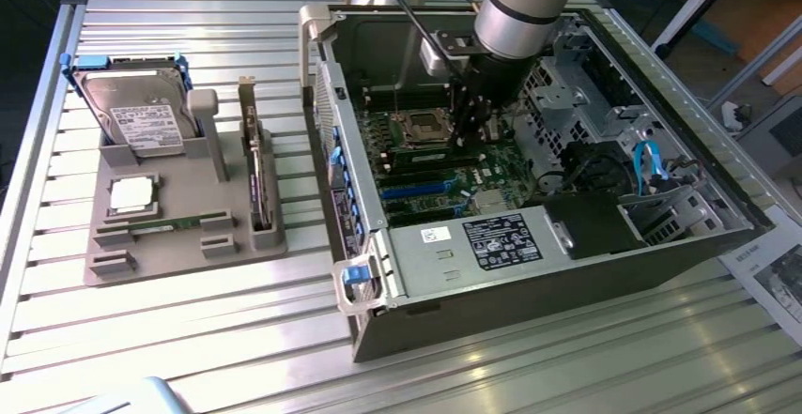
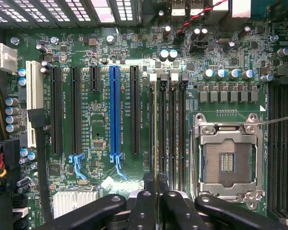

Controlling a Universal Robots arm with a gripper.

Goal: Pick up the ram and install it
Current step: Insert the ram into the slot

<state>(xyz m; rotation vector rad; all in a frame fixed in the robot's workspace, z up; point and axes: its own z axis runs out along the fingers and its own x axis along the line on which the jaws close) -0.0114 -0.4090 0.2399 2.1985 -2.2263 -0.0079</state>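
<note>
Exterior view: slatted metal table (image 1: 225,358) bearing open case (image 1: 539,292) beside grey tray (image 1: 244,243).
Tray: hard drive (image 1: 138,114), processor (image 1: 131,195), card (image 1: 257,179), second stick (image 1: 176,223).
Wrist view: motherboard (image 2: 101,57), open socket (image 2: 225,160), blue slot (image 2: 114,110).
Gripper (image 2: 156,196): jaws clamped on ram (image 2: 156,129), edge-on over memory slots (image 2: 181,129) beside socket.
Obstruction: arm (image 1: 527,10) hides part of motherboard from exterior view.

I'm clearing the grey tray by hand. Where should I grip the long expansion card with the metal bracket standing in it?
Pinch the long expansion card by its upper edge near mid-length, coming straight down from above. It stands on edge in a slot of the grey tray, lower edge buried and bracket at one end, so the upper faces look freest.
</note>
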